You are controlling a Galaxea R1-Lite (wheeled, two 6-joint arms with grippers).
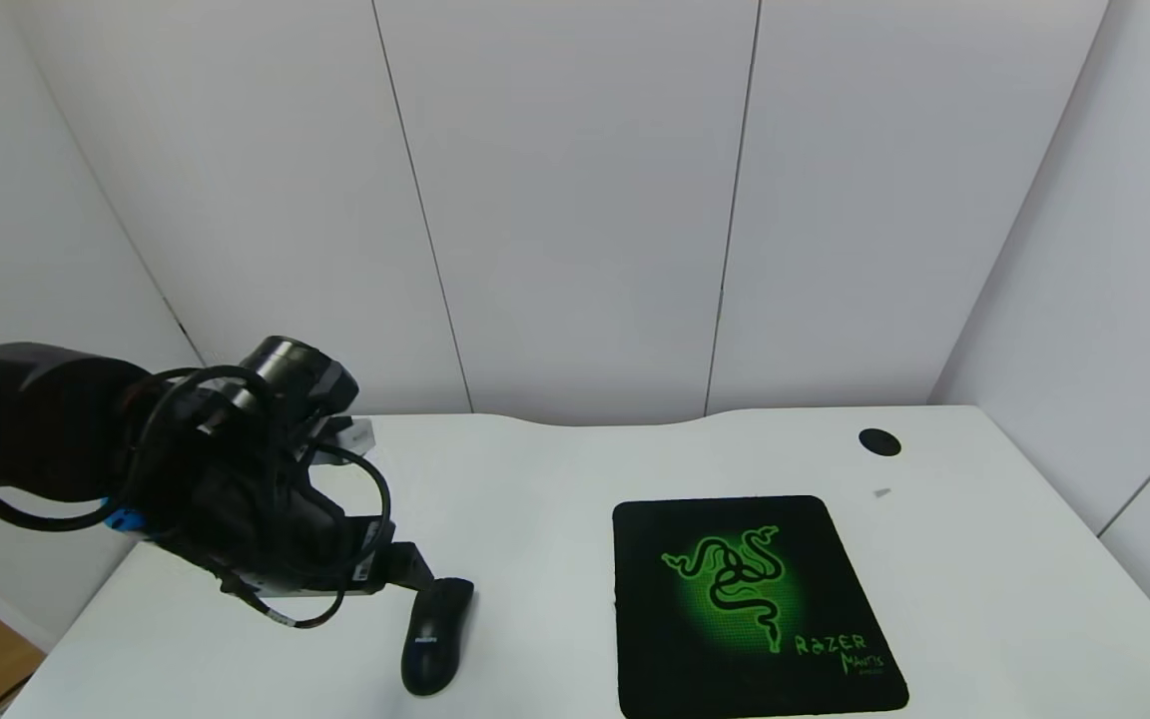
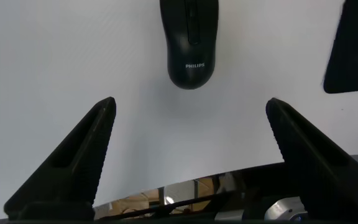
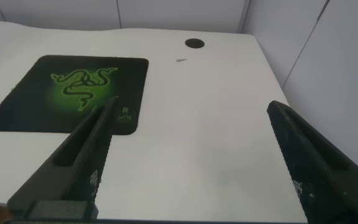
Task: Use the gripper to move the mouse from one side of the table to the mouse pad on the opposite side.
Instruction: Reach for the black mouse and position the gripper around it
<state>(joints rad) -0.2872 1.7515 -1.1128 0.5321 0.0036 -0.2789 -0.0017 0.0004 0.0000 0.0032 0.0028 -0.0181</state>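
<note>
The black mouse [image 1: 435,634] lies on the white table [image 1: 535,479] at the front left, its "PHILIPS" back towards my left gripper [image 1: 423,577]. In the left wrist view the mouse [image 2: 190,43] sits just ahead of the left gripper [image 2: 190,107], beyond the fingertips and not between them. The jaws are wide open and empty. The black mouse pad [image 1: 755,604] with the green snake emblem lies to the right of the mouse; a corner of the mouse pad [image 2: 353,50] shows in the left wrist view. My right gripper [image 3: 191,109] is open and empty, held back and pointing forward across the table.
A round black cable hole [image 1: 879,441] sits at the back right, with a small grey mark [image 1: 882,492] near it. The hole also shows in the right wrist view [image 3: 194,43]. White wall panels close in the back and right sides. The table's left edge is under my left arm.
</note>
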